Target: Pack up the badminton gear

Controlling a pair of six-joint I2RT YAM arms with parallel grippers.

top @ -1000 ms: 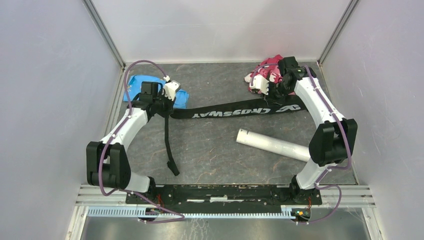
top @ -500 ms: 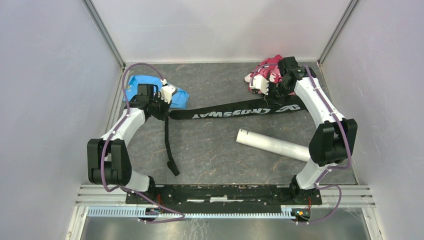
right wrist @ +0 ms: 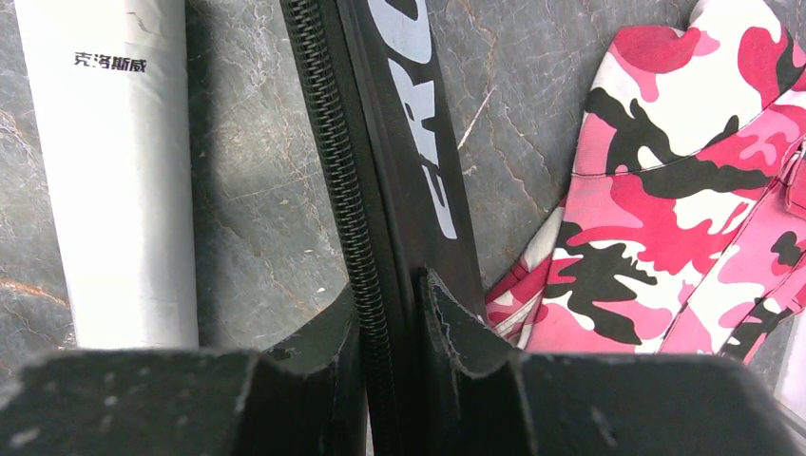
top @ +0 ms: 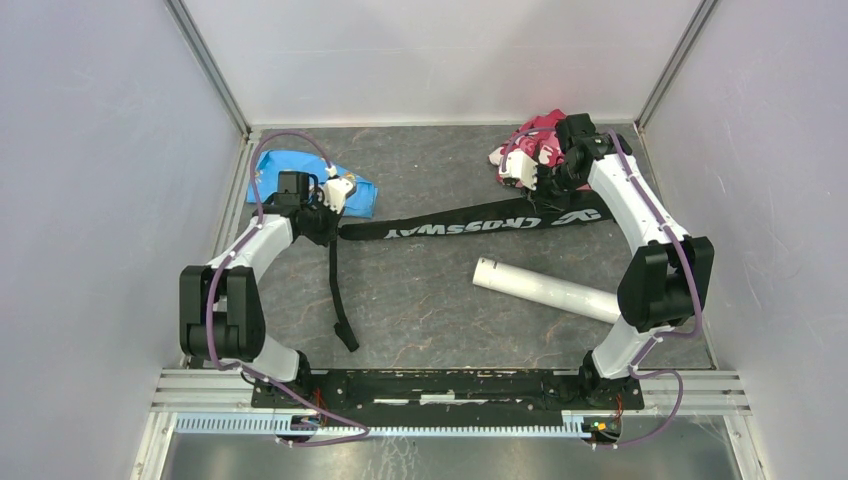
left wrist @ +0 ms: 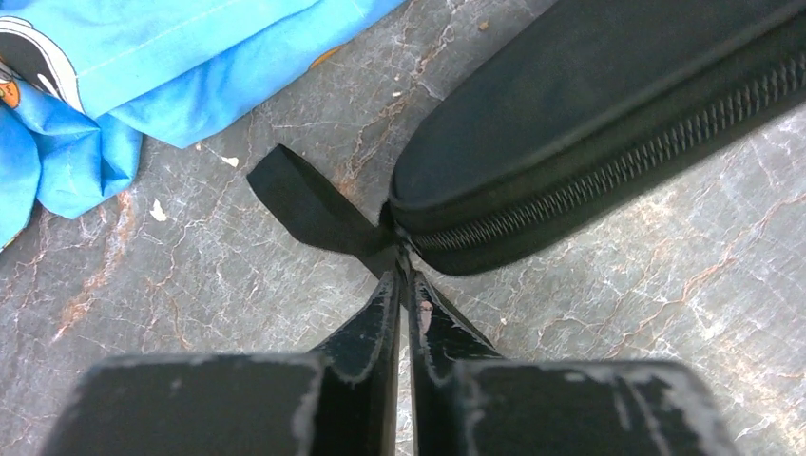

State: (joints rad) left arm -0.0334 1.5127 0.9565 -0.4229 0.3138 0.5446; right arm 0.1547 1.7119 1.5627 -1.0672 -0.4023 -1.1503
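Black nylon ran across the middle of the grey table [top: 430, 160]: the long racket bag [top: 470, 225], stretched between both arms, lettering up. At its left end we saw the left gripper [left wrist: 404, 285] with its fingers pressed together right at the bag's rounded tip, where the zip ends and a short black tab [left wrist: 309, 199] sticks out. We could not tell whether anything thin sat between them. Some way in from the bag's right end, the right gripper [right wrist: 392, 294] stood partly closed, pinching the bag's edge, with the zip teeth running between its two fingers. A black strap [top: 335, 290] trailed from the left end toward the near edge. The white tube [top: 545, 290] lay on the table just beside the bag, on its near side. A blue cloth [top: 290, 165] lay beyond the left gripper, and a pink camouflage cloth [top: 535, 140] lay beside the right one.
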